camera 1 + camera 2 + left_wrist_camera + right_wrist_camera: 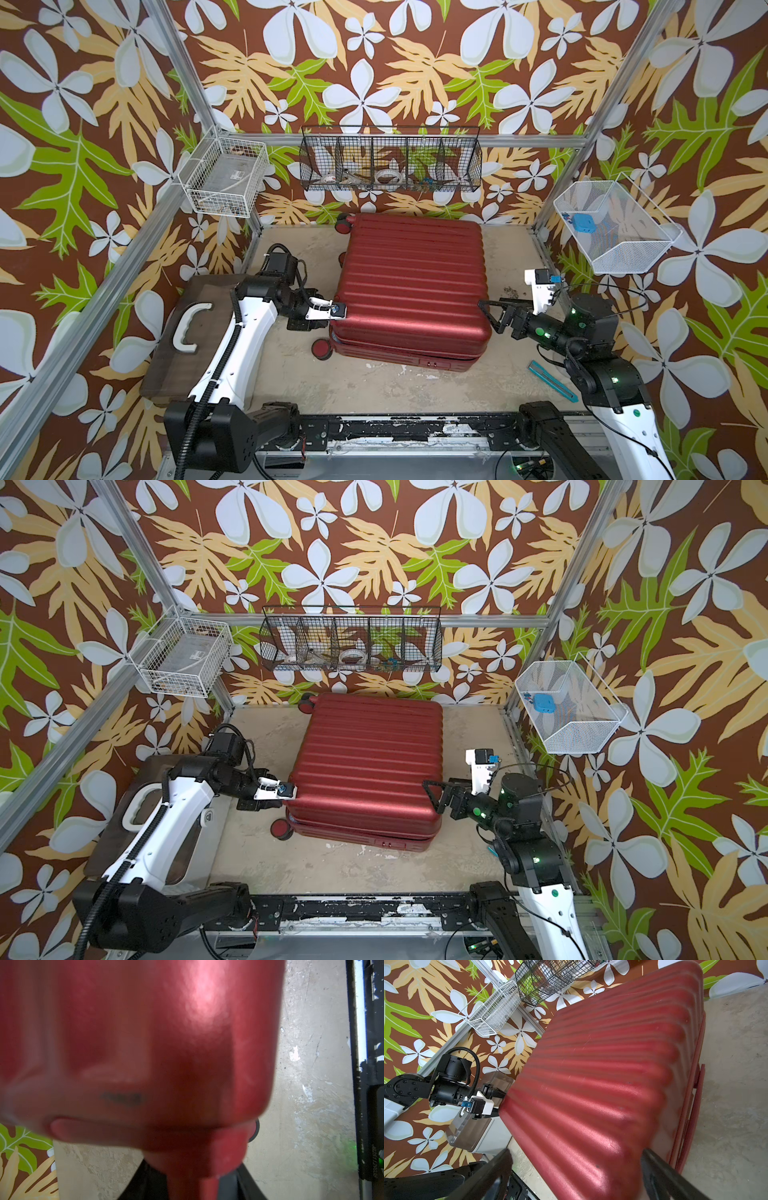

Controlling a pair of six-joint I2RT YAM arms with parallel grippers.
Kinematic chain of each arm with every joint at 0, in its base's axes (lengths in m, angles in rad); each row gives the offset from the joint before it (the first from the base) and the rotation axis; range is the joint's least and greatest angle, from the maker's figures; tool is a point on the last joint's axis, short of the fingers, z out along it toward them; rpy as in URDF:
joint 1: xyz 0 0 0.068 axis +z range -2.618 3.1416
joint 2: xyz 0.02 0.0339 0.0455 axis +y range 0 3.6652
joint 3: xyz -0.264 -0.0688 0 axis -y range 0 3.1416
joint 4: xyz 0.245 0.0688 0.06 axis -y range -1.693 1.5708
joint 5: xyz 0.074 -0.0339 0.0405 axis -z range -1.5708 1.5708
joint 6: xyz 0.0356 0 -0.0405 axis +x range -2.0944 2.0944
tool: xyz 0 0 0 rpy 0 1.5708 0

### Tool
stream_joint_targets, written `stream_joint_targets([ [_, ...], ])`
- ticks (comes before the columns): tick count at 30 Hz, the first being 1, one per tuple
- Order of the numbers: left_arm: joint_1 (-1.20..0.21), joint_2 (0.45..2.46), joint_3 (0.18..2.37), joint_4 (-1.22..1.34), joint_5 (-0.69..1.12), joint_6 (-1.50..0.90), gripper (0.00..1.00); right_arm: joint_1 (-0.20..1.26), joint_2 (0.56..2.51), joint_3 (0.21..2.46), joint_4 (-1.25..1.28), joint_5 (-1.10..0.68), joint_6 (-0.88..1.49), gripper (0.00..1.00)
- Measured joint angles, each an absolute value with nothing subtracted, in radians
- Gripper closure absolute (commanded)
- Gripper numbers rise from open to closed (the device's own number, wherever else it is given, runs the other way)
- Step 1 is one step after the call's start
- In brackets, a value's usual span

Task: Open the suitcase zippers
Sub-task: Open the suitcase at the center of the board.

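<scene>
Suitcase (pixel 409 286) is lying flat on the desk (pixel 395 386); left hand (pixel 330 319) is gripping the lid at its corner, partly open; right hand (pixel 486 316) is hovering wide opposite.

Brown wallpaper (pixel 374 50) with white flowers and green and tan leaves covers the walls, framed by aluminium posts (pixel 185 62). A black wire basket (pixel 390 141) and a white wire basket (pixel 216 203) hang above the stained beige floor (pixel 374 386).
</scene>
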State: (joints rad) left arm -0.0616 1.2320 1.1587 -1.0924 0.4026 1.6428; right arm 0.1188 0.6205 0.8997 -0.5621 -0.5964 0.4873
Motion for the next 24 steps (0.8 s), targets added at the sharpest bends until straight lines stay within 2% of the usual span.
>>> stream_joint_targets([
  [3, -0.062, 1.216, 1.158, -1.092, 0.403, 1.647, 0.98, 0.125, 0.62, 0.908, -0.569, -0.593, 0.47, 0.03],
  [4, -0.061, 1.208, 1.159, -1.092, 0.405, 1.647, 1.0, 0.128, 0.62, 0.917, -0.572, -0.591, 0.463, 0.03],
  [12, -0.061, 1.101, 1.205, -1.057, 0.464, 1.588, 1.0, 0.191, 0.611, 1.042, -0.587, -0.512, 0.307, 0.04],
  [13, -0.061, 1.088, 1.206, -1.036, 0.479, 1.563, 1.0, 0.2, 0.6, 1.048, -0.587, -0.49, 0.275, 0.0],
  [15, -0.062, 1.068, 1.209, -0.984, 0.509, 1.503, 1.0, 0.217, 0.57, 1.047, -0.579, -0.459, 0.209, 0.0],
  [24, -0.063, 1.044, 1.211, -0.469, 0.597, 1.079, 1.0, 0.282, 0.539, 1.004, -0.474, -0.385, -0.069, 0.0],
])
